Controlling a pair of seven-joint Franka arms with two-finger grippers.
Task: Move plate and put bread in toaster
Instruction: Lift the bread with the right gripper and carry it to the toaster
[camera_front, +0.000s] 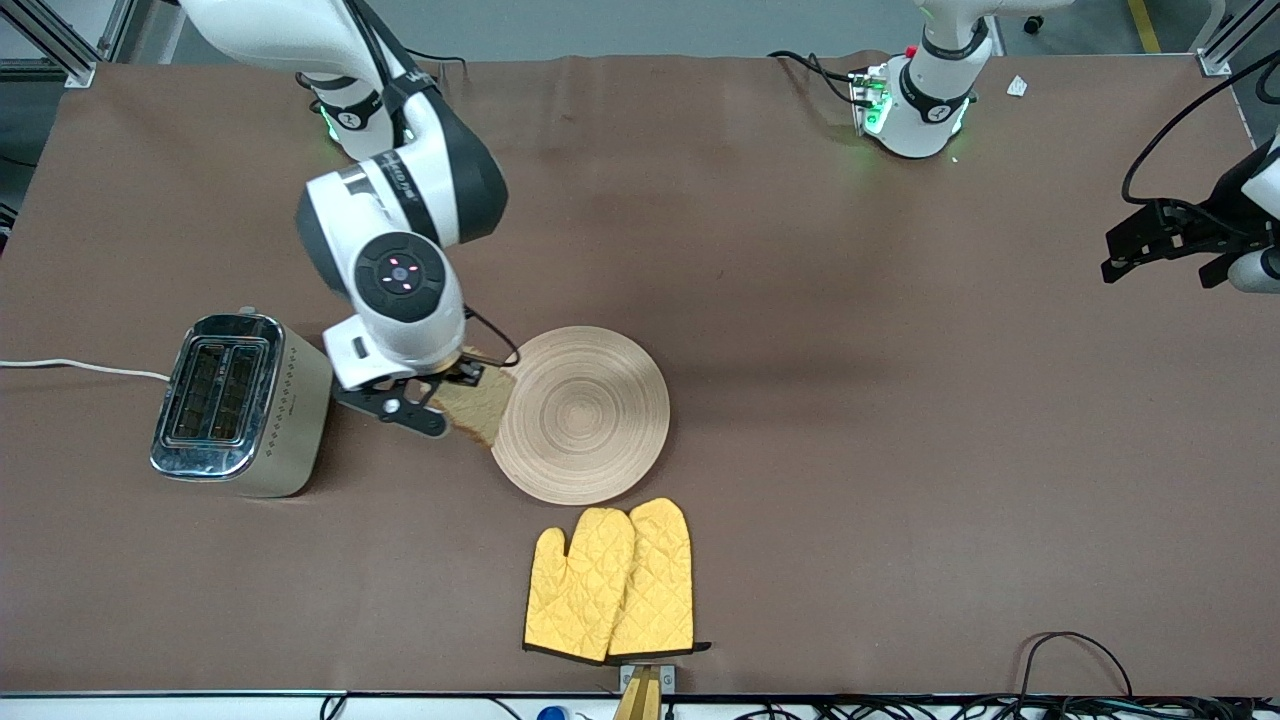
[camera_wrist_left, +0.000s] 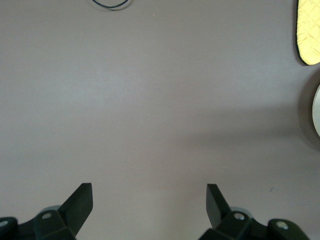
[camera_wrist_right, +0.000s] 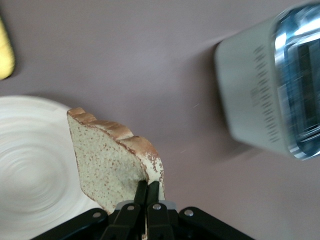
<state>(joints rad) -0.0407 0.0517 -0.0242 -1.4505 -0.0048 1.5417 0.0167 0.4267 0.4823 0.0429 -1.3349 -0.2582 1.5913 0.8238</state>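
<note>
Fingers of the right gripper (camera_wrist_right: 146, 192) pinched the bread (camera_wrist_right: 112, 162) edge-on beside the plate (camera_front: 582, 414); left gripper (camera_wrist_left: 149, 200) waited spread. Next, carrying to the toaster (camera_front: 240, 403) slots needed alignment.

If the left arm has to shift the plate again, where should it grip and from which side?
Judging by its pose, take the plate by its thin rim on the edge toward the left arm's end of the table. It lies flat and shallow, and that edge is bare. The opposite edge is crowded by the right gripper, shut on the bread. The left gripper waits open.
</note>
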